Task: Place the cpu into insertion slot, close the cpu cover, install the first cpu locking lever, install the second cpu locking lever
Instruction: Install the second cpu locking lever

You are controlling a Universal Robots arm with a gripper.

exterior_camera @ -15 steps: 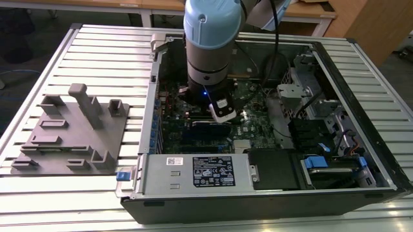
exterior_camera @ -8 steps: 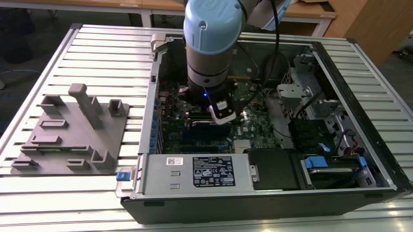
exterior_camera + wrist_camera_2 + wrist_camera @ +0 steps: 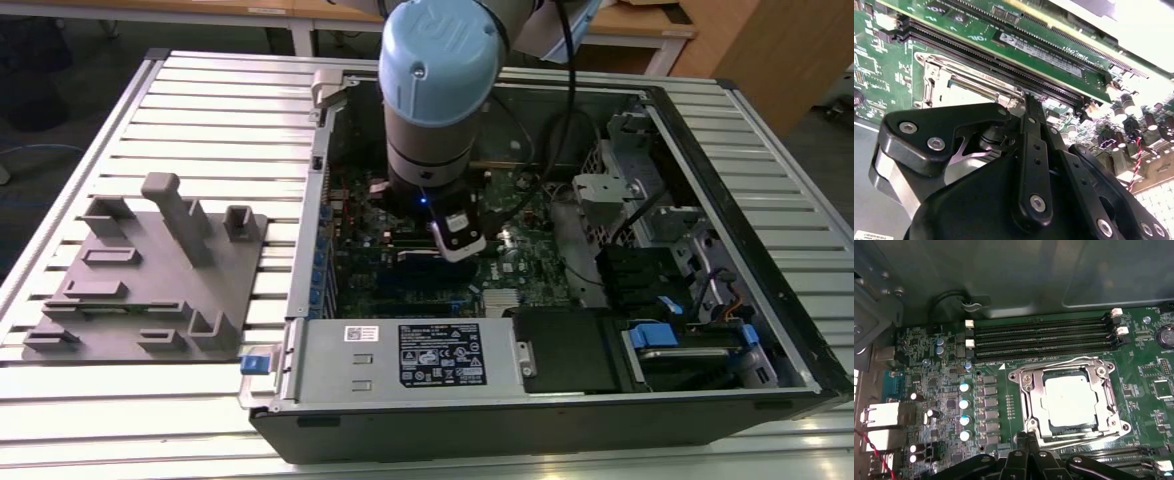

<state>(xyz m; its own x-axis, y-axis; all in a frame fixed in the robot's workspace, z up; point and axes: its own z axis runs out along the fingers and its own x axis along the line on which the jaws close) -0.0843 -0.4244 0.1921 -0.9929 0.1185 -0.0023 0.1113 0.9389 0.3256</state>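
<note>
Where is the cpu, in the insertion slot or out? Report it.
In: the cpu lies flat inside the insertion slot, with the cpu cover framing it.

The open black computer case [image 3: 561,400] lies on the slatted metal bench [image 3: 214,90]. On the exterior view's left of it, also on the bench, stands the grey plastic fixture block [image 3: 147,290]. Inside the case, the green motherboard [image 3: 939,390] carries the square silver-rimmed insertion slot [image 3: 1069,400], and the flat silver-grey cpu [image 3: 1068,400] lies in it, under the thin silver cpu cover [image 3: 1030,390]. The long black memory slots [image 3: 1044,337] run just beside the slot. The black hand [image 3: 1026,440] is at the slot's edge.
</note>
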